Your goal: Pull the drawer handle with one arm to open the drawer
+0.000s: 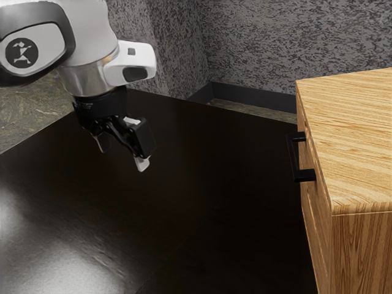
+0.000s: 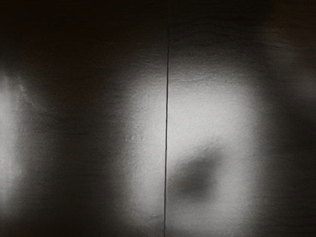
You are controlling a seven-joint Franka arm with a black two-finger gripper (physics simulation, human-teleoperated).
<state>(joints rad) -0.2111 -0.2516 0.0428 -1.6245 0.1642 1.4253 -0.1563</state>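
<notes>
A light wooden cabinet stands at the exterior view's right. A black bar handle sticks out from its top drawer front, which sits flush with the cabinet. My gripper hangs over the dark floor at the exterior view's left, far from the handle. Its two fingers point downward, stand apart, and hold nothing. The wrist view looks straight down on the glossy dark floor, with a thin seam line and a dim shadow under the hand.
The dark glossy floor stretches between my gripper and the cabinet. A speckled grey wall with a dark baseboard runs along the back. A second drawer front lies below the top one.
</notes>
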